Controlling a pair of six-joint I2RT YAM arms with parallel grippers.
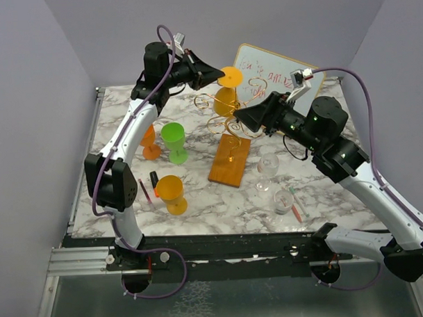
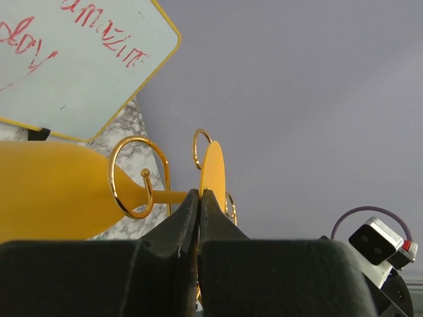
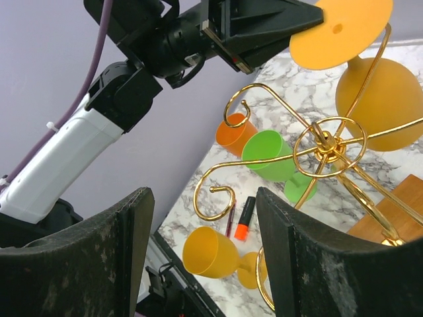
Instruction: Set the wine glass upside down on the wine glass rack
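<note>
On the marble table (image 1: 220,200), a whiteboard (image 1: 278,66) propped at its 1 o'clock, the left arm (image 1: 127,133) reaches in from 7 o'clock to the rack (image 1: 230,161), a gold wire stand on a wooden base at the centre. Spare goblets (image 1: 174,141) wait at the rack's 9 o'clock. The glass (image 1: 225,100), opaque amber-yellow, hangs bowl-down at the rack's 12 o'clock among the scrolls. Its stem appears to pass through one gold loop, though whether the wire bears its weight cannot be told. The left gripper (image 1: 219,75) is clamped on the edge of the glass's flat round foot, a hold that likely leaves the stem free to slide into a scroll. The right gripper (image 1: 239,116), jaws wide apart and holding nothing, points at the rack from 3 o'clock, seemingly ready to steady it.
</note>
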